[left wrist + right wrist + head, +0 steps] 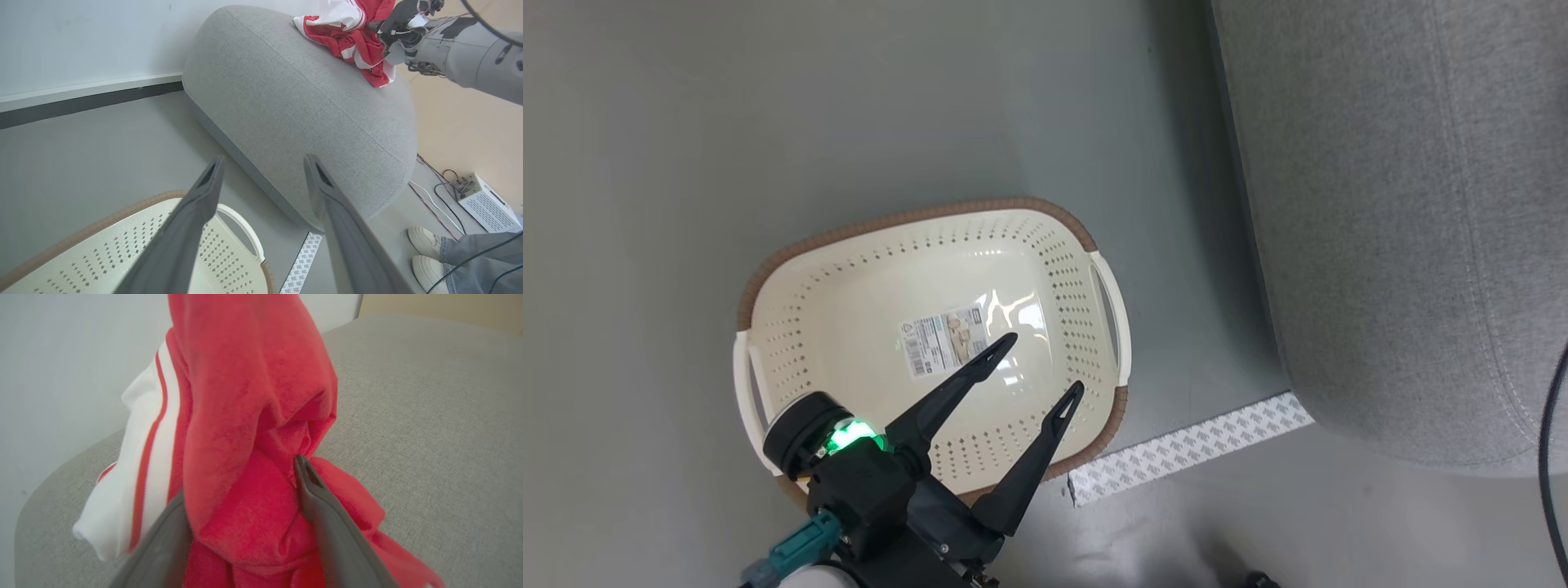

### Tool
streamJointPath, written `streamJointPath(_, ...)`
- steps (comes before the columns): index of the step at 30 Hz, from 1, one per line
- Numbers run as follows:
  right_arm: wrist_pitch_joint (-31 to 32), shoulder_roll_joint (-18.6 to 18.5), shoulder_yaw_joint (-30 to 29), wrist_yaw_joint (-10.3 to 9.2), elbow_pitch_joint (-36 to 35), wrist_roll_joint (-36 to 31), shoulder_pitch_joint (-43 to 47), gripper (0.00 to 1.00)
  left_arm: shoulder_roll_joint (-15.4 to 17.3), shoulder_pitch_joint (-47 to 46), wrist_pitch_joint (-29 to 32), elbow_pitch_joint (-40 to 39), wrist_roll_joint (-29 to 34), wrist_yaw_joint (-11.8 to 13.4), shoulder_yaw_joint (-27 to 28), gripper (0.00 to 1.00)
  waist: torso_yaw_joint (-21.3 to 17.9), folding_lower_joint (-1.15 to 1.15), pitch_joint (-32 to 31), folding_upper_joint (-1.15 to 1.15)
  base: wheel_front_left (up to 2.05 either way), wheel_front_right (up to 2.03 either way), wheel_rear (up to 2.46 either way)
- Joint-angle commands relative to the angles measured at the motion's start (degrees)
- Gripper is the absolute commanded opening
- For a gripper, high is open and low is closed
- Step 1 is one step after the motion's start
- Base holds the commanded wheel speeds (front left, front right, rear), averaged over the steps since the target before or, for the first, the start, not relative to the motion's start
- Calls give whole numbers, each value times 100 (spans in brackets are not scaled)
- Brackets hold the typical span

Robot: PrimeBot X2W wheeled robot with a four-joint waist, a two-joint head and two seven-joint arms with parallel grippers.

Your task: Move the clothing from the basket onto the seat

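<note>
The right hand (241, 477) is letting go of a thick bunch of the clothing (245, 408). Its two dark fingers (327, 522) stand open on either side of a red fold, and a white, red-striped panel hangs just beside one finger. Directly beneath the hand lies the grey sofa (429, 416). In the left wrist view the garment's lower folds touch the sofa's rounded top, so the bundle is already on the cushion and the hand is letting it go.

The left hand (1045, 361) hovers with its fingers spread wide and nothing between them. Its tips are high above the basket (792, 327), pointing nearly level. The basket beneath it holds no garment, which suggests this hand has nothing left to fetch.

Beyond the basket, toward the sofa, a patterned tape strip (1192, 449) lies on the grey floor (686, 122). A person's pale shoes (425, 245) stand past the sofa's end.
</note>
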Motion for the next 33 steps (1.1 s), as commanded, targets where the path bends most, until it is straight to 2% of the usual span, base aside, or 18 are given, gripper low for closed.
streamJointPath(1,27,37,127,2,-37,-84,146,100,-35,101,-98,86,-83,-25,8,100,126,0,-305,-1,0,0,0)
streamJointPath(7,263,-217,716,1,-18,-196,508,100,-203,245,-456,527,-350,-111,64,100,362,0,-1024,-1,0,0,0)
streamJointPath(12,285,-561,1172,1,3,123,858,100,-377,350,-835,1051,-493,-232,107,100,664,0,-1705,-1,0,0,0)
streamJointPath(18,403,-789,1844,1,-424,502,1863,100,-613,950,-1115,1760,-751,-151,417,100,902,0,-2790,-1,0,0,0)
streamJointPath(25,636,-540,2291,1,-1419,798,3201,100,-816,1934,-1154,2046,-538,-27,1279,100,1062,0,-3820,-1,0,0,0)
streamJointPath(33,949,-410,2584,1,-2374,749,4225,100,-927,2451,-1151,2240,-113,-82,1989,100,1286,0,-4342,-1,0,0,0)
